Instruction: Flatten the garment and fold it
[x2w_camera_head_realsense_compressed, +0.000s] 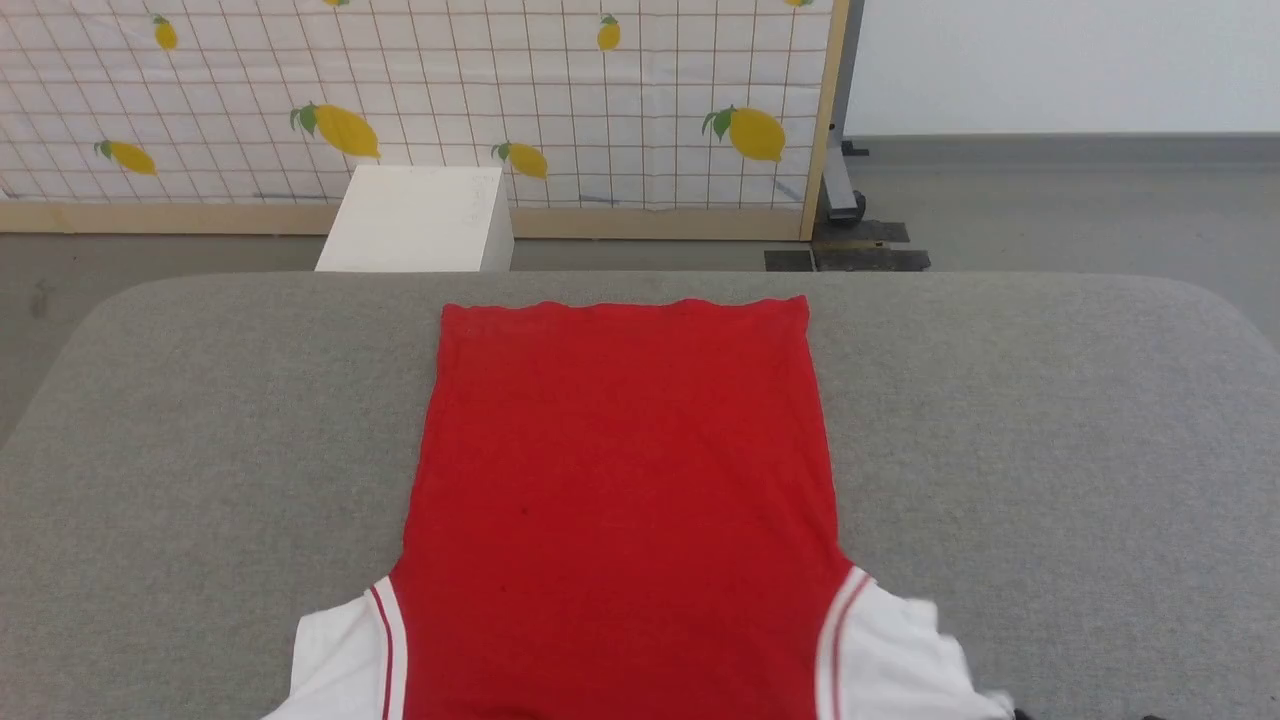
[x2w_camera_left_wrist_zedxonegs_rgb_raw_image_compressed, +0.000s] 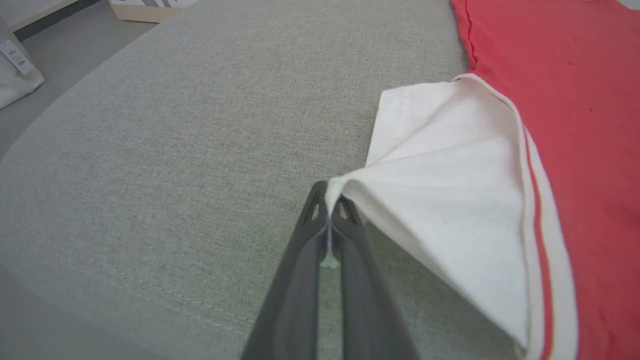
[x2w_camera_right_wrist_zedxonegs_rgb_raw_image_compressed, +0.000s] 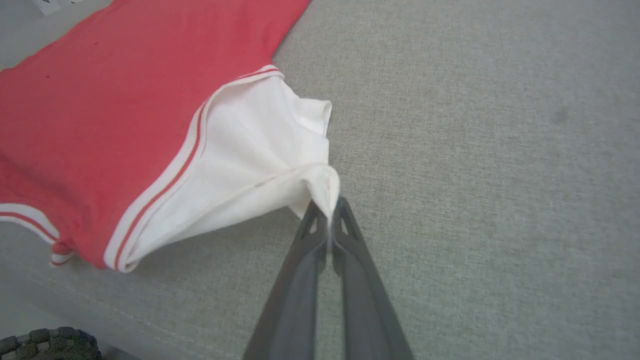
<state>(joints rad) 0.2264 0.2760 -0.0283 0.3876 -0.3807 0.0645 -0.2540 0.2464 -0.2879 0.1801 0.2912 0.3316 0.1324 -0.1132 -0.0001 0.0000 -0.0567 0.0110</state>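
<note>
The red garment (x2w_camera_head_realsense_compressed: 620, 480) lies flat on the grey table (x2w_camera_head_realsense_compressed: 1050, 420), plain red side up, hem at the far side, white sleeves toward me. No lettering shows. In the left wrist view my left gripper (x2w_camera_left_wrist_zedxonegs_rgb_raw_image_compressed: 330, 197) is shut on the edge of the white left sleeve (x2w_camera_left_wrist_zedxonegs_rgb_raw_image_compressed: 450, 200), lifting it into a tent off the table. In the right wrist view my right gripper (x2w_camera_right_wrist_zedxonegs_rgb_raw_image_compressed: 327, 210) is shut on the edge of the white right sleeve (x2w_camera_right_wrist_zedxonegs_rgb_raw_image_compressed: 250, 150), which is bunched and raised. Red-white striped trim (x2w_camera_right_wrist_zedxonegs_rgb_raw_image_compressed: 165, 185) runs along each sleeve seam.
A white box (x2w_camera_head_realsense_compressed: 415, 220) stands on the floor beyond the table's far edge, before a lemon-print screen (x2w_camera_head_realsense_compressed: 420, 100). Bare grey table (x2w_camera_left_wrist_zedxonegs_rgb_raw_image_compressed: 175, 150) spreads wide to both sides of the shirt. A dark woven object (x2w_camera_right_wrist_zedxonegs_rgb_raw_image_compressed: 45, 342) sits by the table's near edge.
</note>
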